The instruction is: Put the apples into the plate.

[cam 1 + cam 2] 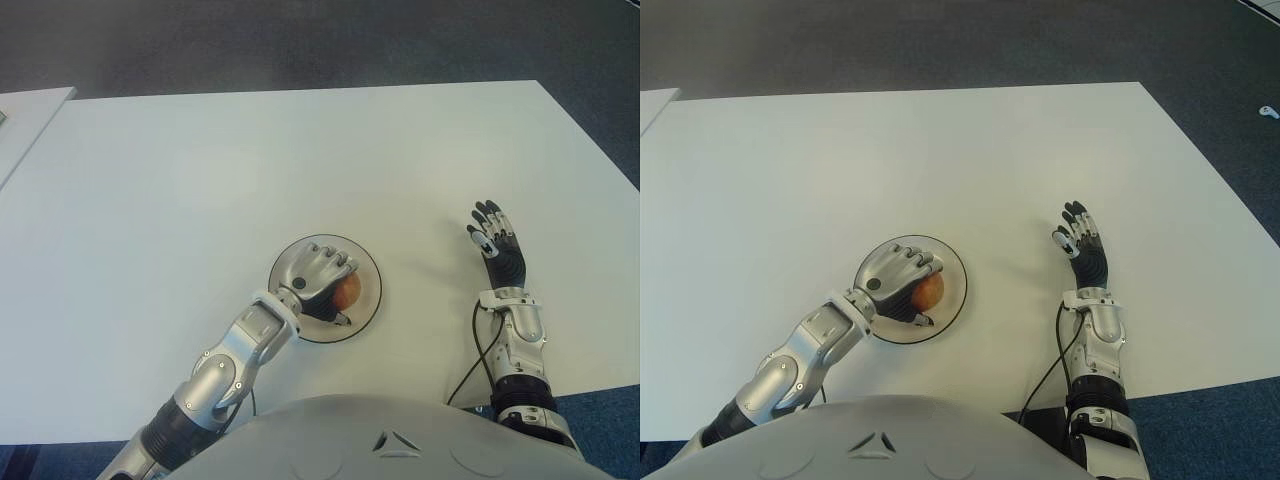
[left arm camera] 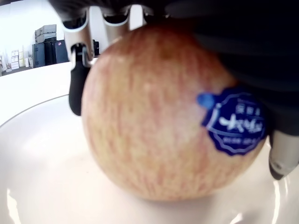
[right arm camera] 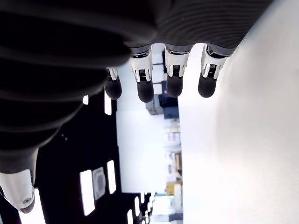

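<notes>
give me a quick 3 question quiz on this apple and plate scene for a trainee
1. True or false: the left hand is curled over the apple above the plate.
2. What marks the apple's skin? A) a blue sticker B) a bite C) a leaf
3. Where does the right hand show?

Key: 1 true. 2 A, the blue sticker. 3 Over the white table, to the right of the plate, fingers spread, holding nothing.
</notes>
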`<state>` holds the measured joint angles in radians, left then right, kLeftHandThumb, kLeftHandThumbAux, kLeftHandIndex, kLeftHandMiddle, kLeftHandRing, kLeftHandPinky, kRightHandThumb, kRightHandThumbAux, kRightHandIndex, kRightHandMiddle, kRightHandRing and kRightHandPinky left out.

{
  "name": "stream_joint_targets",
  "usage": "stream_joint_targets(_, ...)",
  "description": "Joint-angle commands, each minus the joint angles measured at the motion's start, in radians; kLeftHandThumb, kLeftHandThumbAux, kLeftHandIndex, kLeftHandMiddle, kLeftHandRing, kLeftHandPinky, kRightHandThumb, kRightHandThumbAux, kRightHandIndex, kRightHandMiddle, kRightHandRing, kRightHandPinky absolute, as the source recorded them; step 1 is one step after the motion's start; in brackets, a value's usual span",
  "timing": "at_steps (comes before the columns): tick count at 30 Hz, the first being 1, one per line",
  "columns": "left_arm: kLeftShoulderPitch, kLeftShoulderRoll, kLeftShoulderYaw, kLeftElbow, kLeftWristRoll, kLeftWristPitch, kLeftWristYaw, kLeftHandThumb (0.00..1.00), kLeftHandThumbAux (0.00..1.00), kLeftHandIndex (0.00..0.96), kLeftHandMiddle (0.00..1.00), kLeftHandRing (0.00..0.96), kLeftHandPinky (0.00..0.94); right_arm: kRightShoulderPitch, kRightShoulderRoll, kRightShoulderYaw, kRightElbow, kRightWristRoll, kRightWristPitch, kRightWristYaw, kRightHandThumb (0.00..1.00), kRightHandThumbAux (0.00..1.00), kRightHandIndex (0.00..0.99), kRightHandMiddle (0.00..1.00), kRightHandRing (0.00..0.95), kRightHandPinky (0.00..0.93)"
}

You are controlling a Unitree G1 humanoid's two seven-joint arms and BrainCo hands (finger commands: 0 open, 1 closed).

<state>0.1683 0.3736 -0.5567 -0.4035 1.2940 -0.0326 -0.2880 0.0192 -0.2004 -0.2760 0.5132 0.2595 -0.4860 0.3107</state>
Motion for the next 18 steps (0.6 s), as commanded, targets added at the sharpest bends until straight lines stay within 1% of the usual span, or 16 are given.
stream_joint_targets(1, -0.021, 0.014, 0.012, -0.006, 0.000, -0.013, 0.000, 0.861, 0.659, 0.417, 0.534, 0.793, 0.805, 0.017, 0.018, 0.004, 0.043, -0.001, 0.015, 0.003, 0.286, 0.566, 0.032, 0.101, 0.033, 0.000)
stream_joint_targets(5, -0.019, 0.008, 0.019, 0.008, 0.007, -0.010, 0.046, 0.860, 0.660, 0.415, 0.531, 0.790, 0.790, 0.014, 0.018, 0.003, 0.049, 0.002, 0.014, 0.006, 0.288, 0.567, 0.032, 0.099, 0.033, 0.000)
stream_joint_targets(7, -0.002, -0.003, 0.025, -0.012, 0.020, 0.008, 0.056, 0.859, 0.660, 0.415, 0.533, 0.785, 0.779, 0.013, 0.017, 0.003, 0.051, 0.001, 0.015, 0.005, 0.287, 0.567, 0.030, 0.098, 0.033, 0.000)
stream_joint_targets(8, 0.006, -0.006, 0.028, -0.026, 0.025, 0.015, 0.055, 0.856, 0.658, 0.430, 0.513, 0.773, 0.745, 0.012, 0.017, 0.003, 0.052, 0.000, 0.014, 0.005, 0.283, 0.565, 0.027, 0.095, 0.033, 0.000)
stream_joint_targets(11, 0.015, -0.018, 0.034, -0.041, 0.036, 0.031, 0.053, 0.849, 0.657, 0.437, 0.500, 0.750, 0.702, 0.011, 0.016, 0.003, 0.053, -0.001, 0.014, 0.005, 0.281, 0.563, 0.024, 0.093, 0.032, 0.000)
stream_joint_targets(12, 0.016, -0.022, 0.035, -0.040, 0.039, 0.035, 0.054, 0.794, 0.670, 0.432, 0.559, 0.710, 0.662, 0.011, 0.016, 0.003, 0.054, -0.002, 0.014, 0.005, 0.283, 0.564, 0.023, 0.094, 0.032, 0.000)
stream_joint_targets(13, 0.020, -0.027, 0.037, -0.043, 0.043, 0.040, 0.054, 0.759, 0.679, 0.429, 0.597, 0.685, 0.636, 0.010, 0.015, 0.003, 0.055, -0.002, 0.014, 0.005, 0.284, 0.565, 0.023, 0.095, 0.032, 0.000)
stream_joint_targets(14, 0.022, -0.030, 0.038, -0.045, 0.045, 0.044, 0.054, 0.644, 0.586, 0.414, 0.597, 0.645, 0.590, 0.009, 0.015, 0.003, 0.056, -0.002, 0.013, 0.005, 0.286, 0.565, 0.023, 0.096, 0.033, 0.000)
stream_joint_targets(15, 0.028, -0.035, 0.040, -0.049, 0.051, 0.051, 0.056, 0.602, 0.553, 0.408, 0.597, 0.631, 0.574, 0.008, 0.015, 0.003, 0.058, -0.001, 0.012, 0.006, 0.287, 0.566, 0.023, 0.096, 0.033, 0.000)
stream_joint_targets(16, 0.032, -0.038, 0.040, -0.053, 0.055, 0.056, 0.057, 0.491, 0.494, 0.383, 0.503, 0.509, 0.471, 0.007, 0.015, 0.003, 0.059, -0.001, 0.011, 0.007, 0.288, 0.567, 0.023, 0.098, 0.034, 0.000)
stream_joint_targets(17, 0.034, -0.041, 0.041, -0.053, 0.062, 0.061, 0.062, 0.451, 0.473, 0.374, 0.468, 0.465, 0.434, 0.008, 0.016, 0.003, 0.059, -0.001, 0.010, 0.008, 0.288, 0.568, 0.023, 0.098, 0.034, 0.000)
stream_joint_targets(18, 0.034, -0.044, 0.041, -0.053, 0.067, 0.064, 0.065, 0.367, 0.433, 0.328, 0.376, 0.353, 0.323, 0.007, 0.016, 0.003, 0.060, 0.000, 0.008, 0.009, 0.287, 0.568, 0.023, 0.098, 0.034, 0.000)
